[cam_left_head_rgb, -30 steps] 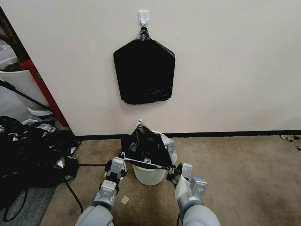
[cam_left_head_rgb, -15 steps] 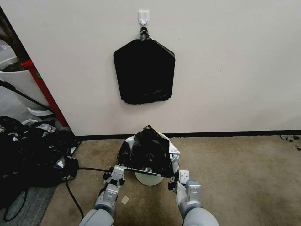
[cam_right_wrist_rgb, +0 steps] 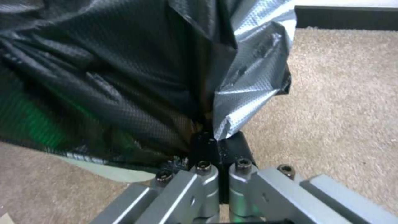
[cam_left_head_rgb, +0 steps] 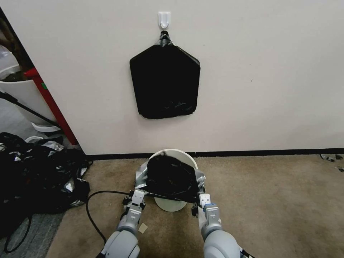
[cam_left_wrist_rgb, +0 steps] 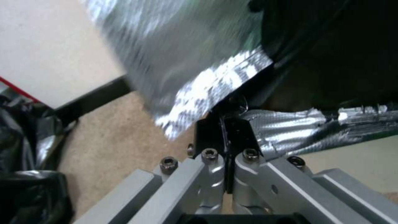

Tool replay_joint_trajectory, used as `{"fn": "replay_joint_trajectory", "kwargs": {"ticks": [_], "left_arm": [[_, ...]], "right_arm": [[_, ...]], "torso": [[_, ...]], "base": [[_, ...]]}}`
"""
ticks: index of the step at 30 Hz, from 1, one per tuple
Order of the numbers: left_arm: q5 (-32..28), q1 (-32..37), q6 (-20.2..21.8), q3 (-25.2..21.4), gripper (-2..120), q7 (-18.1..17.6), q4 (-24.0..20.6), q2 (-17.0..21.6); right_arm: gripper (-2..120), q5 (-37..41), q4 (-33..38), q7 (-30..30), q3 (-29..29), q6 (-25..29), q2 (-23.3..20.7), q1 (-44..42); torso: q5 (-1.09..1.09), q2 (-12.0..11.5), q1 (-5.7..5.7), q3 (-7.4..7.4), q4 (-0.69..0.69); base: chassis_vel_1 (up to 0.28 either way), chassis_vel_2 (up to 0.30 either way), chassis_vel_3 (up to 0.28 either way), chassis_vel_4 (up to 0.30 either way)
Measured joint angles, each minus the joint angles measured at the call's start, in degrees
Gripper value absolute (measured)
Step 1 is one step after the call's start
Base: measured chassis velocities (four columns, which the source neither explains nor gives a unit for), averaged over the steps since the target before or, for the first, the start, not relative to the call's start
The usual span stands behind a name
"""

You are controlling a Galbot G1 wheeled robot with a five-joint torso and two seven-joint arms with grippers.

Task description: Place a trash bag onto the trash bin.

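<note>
Trash bin [cam_left_head_rgb: 171,204] stands on the tan carpet [cam_left_head_rgb: 272,200] close to the wall's black baseboard [cam_left_head_rgb: 265,153], cream-white, tapering downward. Far rim arc shows bare above the film; near lower wall shows pale below it.

Trash bag [cam_left_head_rgb: 168,176] is draped over the bin's mouth and front, black and wrinkled, with grey-silver sheen at both side folds. Its near edge is pulled taut into a straight line between the two grippers.

Left gripper [cam_left_head_rgb: 137,196] sits just beside the bin on the robot's left, low near the carpet. In the left wrist view its black pads [cam_left_wrist_rgb: 224,137] are pinched together on a corner of the bag's edge, silvery film bunched right above them.

Right gripper [cam_left_head_rgb: 201,199] sits at the bin's right side at matching height. In the right wrist view its pads [cam_right_wrist_rgb: 217,149] are clamped on the bag's hem, a folded grey flap rising from the pinch.

On the wall above, a flat five-sided black bundle [cam_left_head_rgb: 165,82] hangs from a white hook [cam_left_head_rgb: 164,19]. Heap of black plastic [cam_left_head_rgb: 39,172] lies far left; a black cable [cam_left_head_rgb: 95,211] curls across the carpet.
</note>
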Motion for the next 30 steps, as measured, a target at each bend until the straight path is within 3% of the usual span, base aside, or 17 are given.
{"fn": "replay_joint_trajectory", "kwargs": {"ticks": [8, 14, 16, 22, 24, 26, 28, 30], "left_arm": [[-0.79, -1.31, 0.30, 0.54, 0, 0.34, 1.17, -0.59], [-3.95, 0.46, 0.70, -0.63, 5, 0.87, -1.28, 0.74], [-5.49, 2.30, 1.53, -1.60, 17, 2.03, -4.32, 2.85], [-7.63, 5.60, 6.28, -3.45, 33, 5.08, -10.24, 7.56], [-7.86, 7.34, 7.91, -4.59, 45, 5.98, -13.75, 9.92], [-7.86, 7.49, 7.97, -4.71, 47, 6.01, -14.17, 10.09], [-7.76, 9.11, 8.07, -6.09, 59, 5.62, -18.82, 11.10], [-7.74, 9.40, 7.75, -6.54, 63, 5.14, -20.01, 11.09]], "right_arm": [[0, -0.47, -1.59, -4.46, 2.09, 0.16, 0.56, -0.06], [19, -0.10, 0.90, -5.59, 3.09, 1.12, -0.86, -2.46], [30, -0.10, 3.87, -5.58, 3.44, 2.20, -3.22, -5.09], [47, -0.08, 9.63, -5.19, 3.74, 3.38, -7.27, -9.12], [59, 0.08, 13.96, -3.78, 3.88, 4.50, -9.11, -11.13], [60, 0.10, 14.38, -3.67, 3.91, 4.70, -9.23, -11.30], [74, 0.04, 18.47, -3.48, 4.45, 8.54, -9.86, -12.91], [77, -0.04, 19.36, -4.04, 4.77, 9.88, -9.85, -13.08]], "torso": [[0.00, 0.00, 0.00, 0.00, 0.00], [0.00, 0.00, 0.00, 0.00, 0.00], [0.00, 0.00, 0.00, 0.00, 0.00], [0.01, 0.00, 0.00, -0.01, 0.00], [-0.01, 0.00, 0.00, 0.00, 0.00], [-0.01, 0.00, 0.00, 0.00, 0.00], [-0.01, 0.00, 0.00, 0.00, 0.00], [-0.01, 0.00, 0.00, -0.01, 0.00]], "base": [[0.000, 0.000, 0.000, 0.000], [0.000, 0.000, 0.000, 0.000], [0.000, 0.000, 0.000, 0.000], [0.000, 0.000, 0.000, 0.000], [0.000, 0.000, 0.000, 0.000], [0.000, 0.000, 0.000, 0.000], [0.000, 0.000, 0.000, 0.000], [0.000, 0.000, 0.000, 0.000]]}}
